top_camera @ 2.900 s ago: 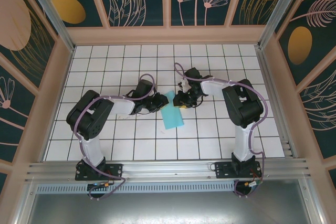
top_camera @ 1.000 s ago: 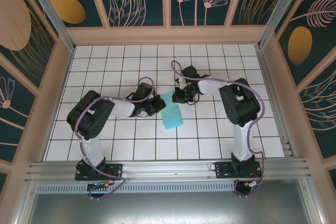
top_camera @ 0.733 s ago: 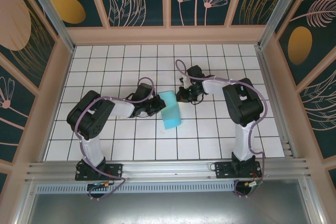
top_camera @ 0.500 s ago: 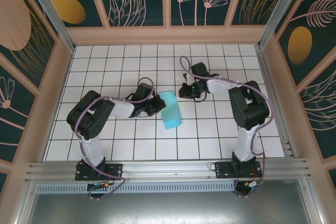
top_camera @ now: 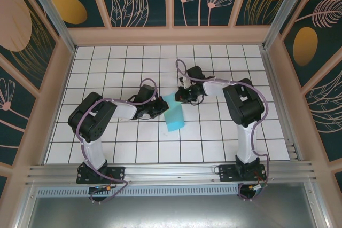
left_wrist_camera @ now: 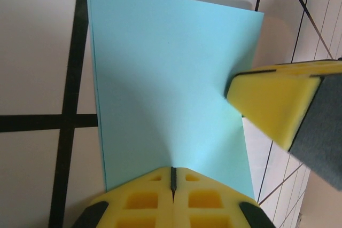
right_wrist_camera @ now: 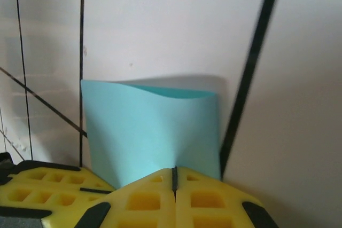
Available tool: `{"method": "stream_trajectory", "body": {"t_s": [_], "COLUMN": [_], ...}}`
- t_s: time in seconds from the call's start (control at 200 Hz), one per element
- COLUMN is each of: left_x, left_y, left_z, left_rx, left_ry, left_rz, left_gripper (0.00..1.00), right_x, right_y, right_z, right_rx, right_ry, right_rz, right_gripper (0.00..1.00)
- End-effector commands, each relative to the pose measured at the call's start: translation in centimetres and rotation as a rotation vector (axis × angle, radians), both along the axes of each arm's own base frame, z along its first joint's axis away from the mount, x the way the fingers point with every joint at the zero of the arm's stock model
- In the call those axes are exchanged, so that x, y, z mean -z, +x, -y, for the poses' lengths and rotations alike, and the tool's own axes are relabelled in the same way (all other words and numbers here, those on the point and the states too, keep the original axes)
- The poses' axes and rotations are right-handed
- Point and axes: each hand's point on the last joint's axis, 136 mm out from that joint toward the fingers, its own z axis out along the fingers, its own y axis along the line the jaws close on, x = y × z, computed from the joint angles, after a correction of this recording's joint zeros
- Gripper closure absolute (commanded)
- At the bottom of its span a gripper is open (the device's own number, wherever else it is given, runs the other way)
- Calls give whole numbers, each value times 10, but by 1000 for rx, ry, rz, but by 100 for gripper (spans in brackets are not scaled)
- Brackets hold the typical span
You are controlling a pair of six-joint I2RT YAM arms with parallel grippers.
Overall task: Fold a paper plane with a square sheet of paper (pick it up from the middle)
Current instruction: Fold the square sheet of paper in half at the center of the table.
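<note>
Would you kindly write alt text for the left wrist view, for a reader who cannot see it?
The left gripper, its yellow fingers shut, pinches one edge of a folded turquoise paper lying on the white tiled table. The right arm's yellow finger touches the paper's right edge.

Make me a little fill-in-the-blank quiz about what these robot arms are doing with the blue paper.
1. The paper lies ___ the left gripper and the right gripper.
2. Each gripper pinches an edge of the paper with its jaws ___.
3. The foam pads on the fingers are coloured ___.

Missing words: between; shut; yellow.
</note>
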Motion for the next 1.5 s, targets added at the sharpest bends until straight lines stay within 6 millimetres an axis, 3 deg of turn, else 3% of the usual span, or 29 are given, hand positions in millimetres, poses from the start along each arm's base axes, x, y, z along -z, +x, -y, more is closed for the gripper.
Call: {"method": "stream_trajectory", "body": {"t_s": [0.0,0.12,0.27,0.42,0.525,0.711,0.866,1.051,1.286,1.386,1.496], "left_x": [106,106,106,106,106,106,106,107,107,106,106], "left_y": [-95,-96,-95,-95,-95,-96,-97,-99,-102,-100,-99], "left_z": [-78,-80,-79,-80,-80,-81,-82,-82,-84,-83,-82], "left_rx": [-34,-36,-35,-35,-34,-37,-37,-36,-36,-34,-32], "left_ry": [355,363,361,361,362,364,364,365,362,360,357], "left_rz": [-389,-388,-385,-383,-383,-385,-387,-387,-388,-380,-375], "left_gripper": [100,100,100,100,100,100,100,100,100,100,100], "right_x": [18,-14,-48,-50,-36,-15,4,11,-18,-38,-61], "right_y": [32,46,37,21,21,30,37,57,81,75,53], "right_z": [43,40,7,-21,-27,-19,0,17,9,4,-2], "right_rx": [196,235,129,50,55,93,143,209,254,238,181], "right_ry": [-108,-50,55,114,113,76,33,-22,46,85,120], "right_rz": [7,102,174,161,115,78,54,70,101,122,146], "right_gripper": [100,100,100,100,100,100,100,100,100,100,100]}}
